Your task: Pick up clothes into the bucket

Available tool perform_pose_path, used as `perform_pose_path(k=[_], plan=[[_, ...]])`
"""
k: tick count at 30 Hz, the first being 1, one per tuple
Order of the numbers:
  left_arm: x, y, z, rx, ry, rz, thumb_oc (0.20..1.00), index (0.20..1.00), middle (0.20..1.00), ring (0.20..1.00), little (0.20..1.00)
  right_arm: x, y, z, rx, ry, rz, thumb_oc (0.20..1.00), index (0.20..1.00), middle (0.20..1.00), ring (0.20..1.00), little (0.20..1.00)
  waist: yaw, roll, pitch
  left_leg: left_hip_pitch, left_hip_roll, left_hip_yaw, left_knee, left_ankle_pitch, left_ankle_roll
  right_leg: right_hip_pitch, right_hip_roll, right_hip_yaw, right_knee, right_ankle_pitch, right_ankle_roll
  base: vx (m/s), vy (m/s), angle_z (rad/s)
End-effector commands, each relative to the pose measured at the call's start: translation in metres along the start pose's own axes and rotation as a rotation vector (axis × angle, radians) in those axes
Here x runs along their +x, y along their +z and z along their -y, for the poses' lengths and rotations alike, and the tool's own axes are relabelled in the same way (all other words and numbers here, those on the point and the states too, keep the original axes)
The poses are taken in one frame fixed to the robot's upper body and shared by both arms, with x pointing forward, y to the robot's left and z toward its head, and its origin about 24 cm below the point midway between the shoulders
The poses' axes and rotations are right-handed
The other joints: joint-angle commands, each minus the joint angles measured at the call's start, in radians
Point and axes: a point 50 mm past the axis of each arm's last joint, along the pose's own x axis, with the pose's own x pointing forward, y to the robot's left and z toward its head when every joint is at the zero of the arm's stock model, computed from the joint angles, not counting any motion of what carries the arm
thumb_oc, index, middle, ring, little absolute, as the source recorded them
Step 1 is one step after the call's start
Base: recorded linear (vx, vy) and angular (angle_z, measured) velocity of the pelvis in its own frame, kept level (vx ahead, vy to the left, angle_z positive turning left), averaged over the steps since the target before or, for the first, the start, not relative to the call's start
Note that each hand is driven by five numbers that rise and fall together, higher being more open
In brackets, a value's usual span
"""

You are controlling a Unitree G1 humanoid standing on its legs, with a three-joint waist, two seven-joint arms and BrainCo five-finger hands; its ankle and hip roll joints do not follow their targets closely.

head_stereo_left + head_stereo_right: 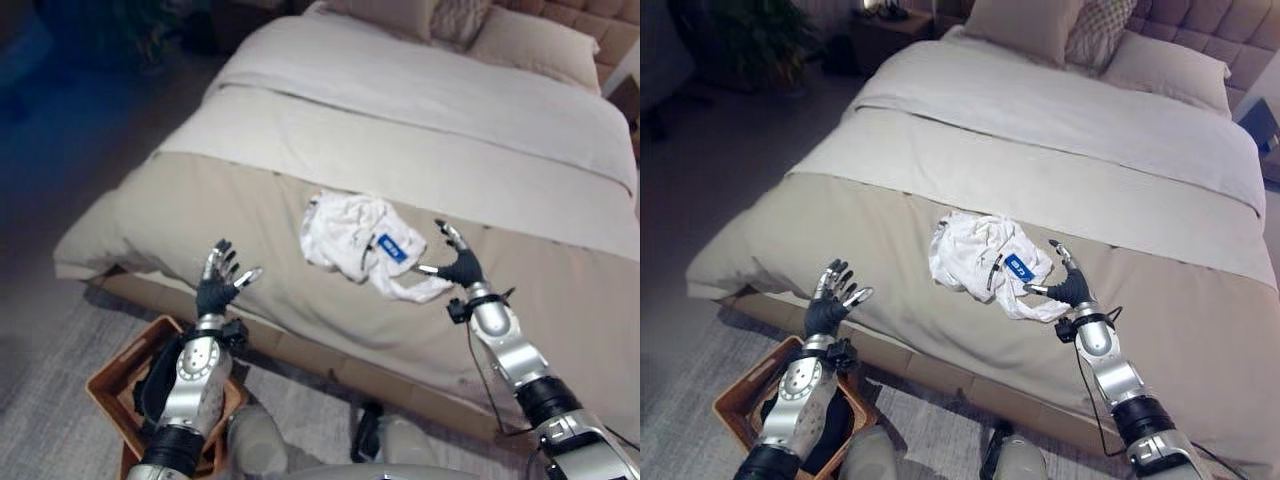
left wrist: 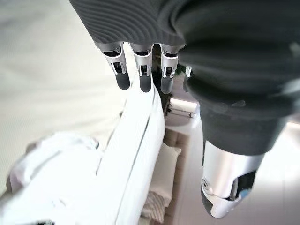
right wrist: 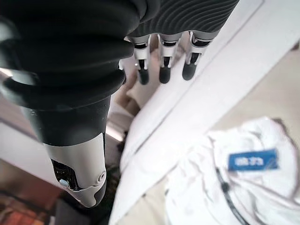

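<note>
A crumpled white garment (image 1: 365, 243) with a blue label lies on the beige bed cover (image 1: 240, 225), near the foot of the bed. My right hand (image 1: 455, 263) hovers just right of it, fingers straight and spread, holding nothing; the garment (image 3: 243, 173) shows past its fingers (image 3: 163, 70). My left hand (image 1: 218, 280) is raised at the bed's near left edge, open and empty, well left of the garment. An orange-brown bucket (image 1: 112, 385) with dark cloth inside stands on the floor below my left arm.
The bed (image 1: 1060, 130) stretches away with a white duvet and pillows (image 1: 1095, 35) at the head. A grey rug (image 1: 60, 330) covers the floor beside the bucket. A dark nightstand (image 1: 880, 25) stands at the back left.
</note>
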Motion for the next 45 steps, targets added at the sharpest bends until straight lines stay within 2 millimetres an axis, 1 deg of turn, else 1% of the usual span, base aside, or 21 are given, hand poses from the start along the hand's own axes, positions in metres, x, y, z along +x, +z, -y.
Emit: perform_pose_path(k=[1,7,8,10,11,12,15,16,18,21,25,27,28,31,38,40,41,42,43,44,45], plan=[[-0.006,0.016,-0.002,-0.039,-0.031,0.072,1.0,1.0,1.0,1.0,1.0,0.03,0.039,0.006,-0.045,-0.038,0.136,1.0,1.0,1.0,1.0,1.0,0.026,0.016,0.032,-0.015,-0.071,-0.049,-0.149,-0.051,0.041,0.062,0.019,0.065,-0.155,0.12,0.08,0.08,0.124,-0.36],[-0.014,0.008,-0.001,-0.05,-0.073,0.039,1.0,1.0,1.0,1.0,1.0,0.04,0.042,0.005,-0.111,-0.044,0.127,1.0,1.0,1.0,1.0,1.0,0.025,0.035,0.049,-0.001,-0.107,0.015,-0.153,-0.089,0.071,0.026,-0.044,0.098,-0.134,0.15,0.11,0.04,0.189,-0.56],[-0.013,0.012,0.001,-0.035,-0.104,0.051,1.0,1.0,1.0,1.0,1.0,0.048,0.051,0.009,-0.149,-0.059,0.15,1.0,1.0,1.0,1.0,1.0,0.032,0.042,0.077,-0.013,-0.122,0.038,-0.155,-0.107,0.095,-0.035,-0.081,0.126,-0.077,0.164,0.126,-0.07,0.244,-0.16],[-0.012,0.014,0.003,-0.016,-0.126,0.059,1.0,1.0,1.0,1.0,1.0,0.052,0.053,0.012,-0.154,-0.079,0.147,1.0,1.0,1.0,1.0,1.0,0.036,0.042,0.091,-0.02,-0.129,0.052,-0.148,-0.117,0.108,-0.063,-0.099,0.133,-0.042,0.17,0.136,-0.1,0.226,-0.2],[-0.008,0.023,0.006,0.032,-0.168,0.097,1.0,1.0,1.0,1.0,1.0,0.061,0.064,0.02,-0.18,-0.12,0.171,1.0,1.0,1.0,1.0,1.0,0.029,0.052,0.148,-0.058,-0.146,0.059,-0.112,-0.133,0.126,-0.123,-0.122,0.164,0.024,0.188,0.142,-0.15,0.146,-0.27],[-0.005,0.027,0.006,0.044,-0.169,0.112,1.0,1.0,1.0,1.0,1.0,0.065,0.071,0.024,-0.212,-0.134,0.188,1.0,1.0,1.0,1.0,1.0,0.029,0.055,0.166,-0.078,-0.149,0.06,-0.093,-0.136,0.128,-0.148,-0.123,0.173,0.039,0.188,0.14,-0.2,0.148,-0.24],[0.004,0.044,0.007,0.027,-0.162,0.189,1.0,1.0,1.0,1.0,1.0,0.081,0.102,0.049,-0.312,-0.233,0.264,1.0,1.0,1.0,1.0,1.0,0.029,0.056,0.218,-0.176,-0.153,0.063,-0.045,-0.143,0.123,-0.226,-0.141,0.189,-0.022,0.236,0.141,-0.15,-0.03,-0.03],[0.004,0.045,0.008,0.018,-0.157,0.193,1.0,1.0,1.0,1.0,1.0,0.082,0.103,0.052,-0.328,-0.245,0.257,1.0,1.0,1.0,1.0,1.0,0.036,0.051,0.215,-0.206,-0.149,0.065,-0.02,-0.153,0.119,-0.224,-0.135,0.183,-0.046,0.23,0.138,-0.11,-0.037,-0.1],[0.003,0.053,0.011,0.004,-0.16,0.228,1.0,1.0,1.0,1.0,1.0,0.092,0.125,0.073,-0.38,-0.303,0.292,1.0,1.0,1.0,1.0,1.0,0.051,0.053,0.235,-0.257,-0.143,0.067,-0.013,-0.138,0.115,-0.296,-0.139,0.167,-0.04,0.24,0.138,-0.07,-0.016,-0.15],[0.001,0.051,0.018,-0.02,-0.158,0.222,1.0,1.0,1.0,1.0,1.0,0.097,0.143,0.091,-0.402,-0.364,0.319,1.0,1.0,1.0,1.0,1.0,0.043,0.055,0.259,-0.317,-0.127,0.069,0.008,-0.131,0.101,-0.362,-0.138,0.161,-0.008,0.23,0.138,-0.01,-0.047,-0.14],[-0.001,0.05,0.024,-0.028,-0.16,0.222,1.0,1.0,1.0,1.0,1.0,0.101,0.162,0.119,-0.462,-0.456,0.331,1.0,1.0,1.0,1.0,1.0,0.032,0.062,0.259,-0.427,-0.124,0.06,0.015,-0.116,0.089,-0.47,-0.143,0.156,0.028,0.225,0.137,-0.02,-0.029,0.06],[-0.002,0.052,0.026,-0.03,-0.164,0.227,1.0,1.0,1.0,1.0,1.0,0.101,0.166,0.126,-0.481,-0.485,0.334,1.0,1.0,1.0,1.0,1.0,0.03,0.065,0.259,-0.451,-0.123,0.057,0.017,-0.114,0.088,-0.495,-0.142,0.158,0.035,0.223,0.136,0.0,-0.01,0.12],[-0.002,0.053,0.03,-0.029,-0.172,0.235,1.0,1.0,1.0,1.0,1.0,0.101,0.173,0.139,-0.519,-0.541,0.338,1.0,1.0,1.0,1.0,1.0,0.028,0.069,0.259,-0.493,-0.124,0.053,0.025,-0.115,0.087,-0.537,-0.142,0.162,0.05,0.217,0.134,0.01,-0.016,0.13],[0.0,0.057,0.035,-0.037,-0.167,0.261,1.0,1.0,1.0,1.0,1.0,0.099,0.188,0.152,-0.553,-0.614,0.366,1.0,1.0,1.0,1.0,1.0,0.024,0.073,0.259,-0.555,-0.13,0.045,0.047,-0.116,0.087,-0.599,-0.14,0.176,0.08,0.21,0.13,0.01,-0.024,0.1],[0.003,0.062,0.041,-0.054,-0.145,0.285,1.0,1.0,1.0,1.0,1.0,0.103,0.21,0.16,-0.617,-0.691,0.38,1.0,1.0,1.0,1.0,1.0,0.03,0.076,0.259,-0.617,-0.142,0.041,0.05,-0.116,0.091,-0.668,-0.147,0.174,0.098,0.207,0.127,0.01,0.001,0.02],[0.004,0.062,0.042,-0.06,-0.143,0.285,1.0,1.0,1.0,1.0,1.0,0.105,0.211,0.159,-0.631,-0.683,0.366,1.0,1.0,1.0,1.0,1.0,0.03,0.078,0.259,-0.631,-0.147,0.042,0.054,-0.116,0.092,-0.682,-0.148,0.175,0.102,0.206,0.125,0.04,0.002,0.01],[0.003,0.061,0.043,-0.065,-0.141,0.281,1.0,1.0,1.0,1.0,1.0,0.106,0.208,0.157,-0.635,-0.672,0.353,1.0,1.0,1.0,1.0,1.0,0.032,0.079,0.259,-0.615,-0.144,0.038,0.064,-0.15,0.084,-0.669,-0.145,0.185,0.117,0.177,0.136,0.08,-0.001,0.04],[0.004,0.061,0.044,-0.069,-0.14,0.282,1.0,1.0,1.0,1.0,1.0,0.107,0.208,0.155,-0.637,-0.663,0.349,1.0,1.0,1.0,1.0,1.0,0.033,0.079,0.259,-0.622,-0.145,0.037,0.069,-0.152,0.084,-0.673,-0.146,0.182,0.12,0.175,0.135,0.01,-0.002,0.09],[0.005,0.063,0.046,-0.072,-0.145,0.288,1.0,1.0,1.0,1.0,1.0,0.108,0.21,0.156,-0.635,-0.661,0.345,1.0,1.0,1.0,1.0,1.0,0.03,0.079,0.259,-0.65,-0.15,0.041,0.065,-0.121,0.093,-0.693,-0.15,0.172,0.108,0.203,0.122,0.0,-0.003,0.11],[0.005,0.06,0.046,-0.07,-0.144,0.277,1.0,1.0,1.0,1.0,1.0,0.109,0.206,0.154,-0.638,-0.647,0.332,1.0,1.0,1.0,1.0,1.0,0.033,0.081,0.259,-0.631,-0.147,0.037,0.073,-0.154,0.085,-0.679,-0.148,0.18,0.123,0.173,0.133,0.01,-0.004,0.13],[0.005,0.06,0.047,-0.069,-0.143,0.275,1.0,1.0,1.0,1.0,1.0,0.11,0.204,0.152,-0.638,-0.636,0.32,1.0,1.0,1.0,1.0,1.0,0.034,0.082,0.259,-0.634,-0.147,0.037,0.075,-0.156,0.084,-0.68,-0.149,0.179,0.126,0.171,0.134,0.07,-0.016,0.09]])
